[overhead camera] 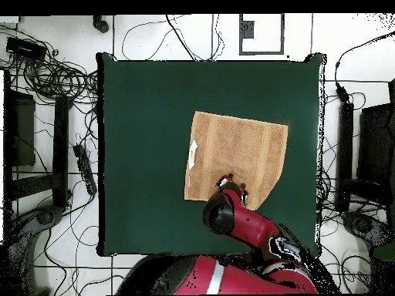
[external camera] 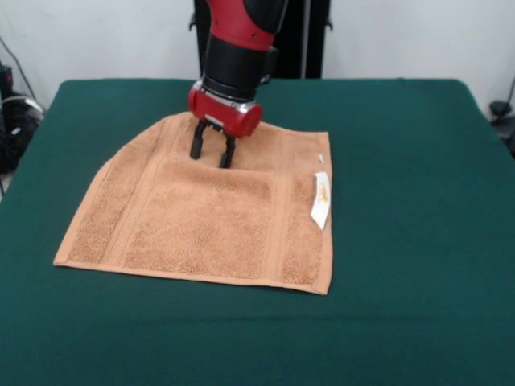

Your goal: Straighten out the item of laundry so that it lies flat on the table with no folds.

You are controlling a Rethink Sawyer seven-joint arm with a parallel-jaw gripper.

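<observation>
Pressing down near the far edge of the towel [external camera: 205,217], the pincer [external camera: 212,153] is seen in the front view with its two dark fingers [external camera: 196,143] set a little apart, tips at or just above the cloth; nothing is gripped between them, so it is judged released, though whether the tips touch the terry cannot be told; the towel is laid slightly toward 9 o'clock of the bench [external camera: 418,241] centre in the front view, and slightly toward 3 o'clock of it in the overhead view [overhead camera: 235,154].

The step in hand is judged to be the last unfolding; most of the cloth is already spread, but the corner at about 10 o'clock in the front view appears cut off on a slant, as if turned under or doubled, and a raised band edge is seen just below the fingers; the next move is thought to call for that far corner to be pinched and drawn outward toward 10 o'clock until the outline is squared.

A white label [external camera: 321,199] is turned up at the 3 o'clock edge; cables [overhead camera: 54,85] are strewn on the floor round the bench, well apart from the work; nothing on the bench is seen to stand in the way.
</observation>
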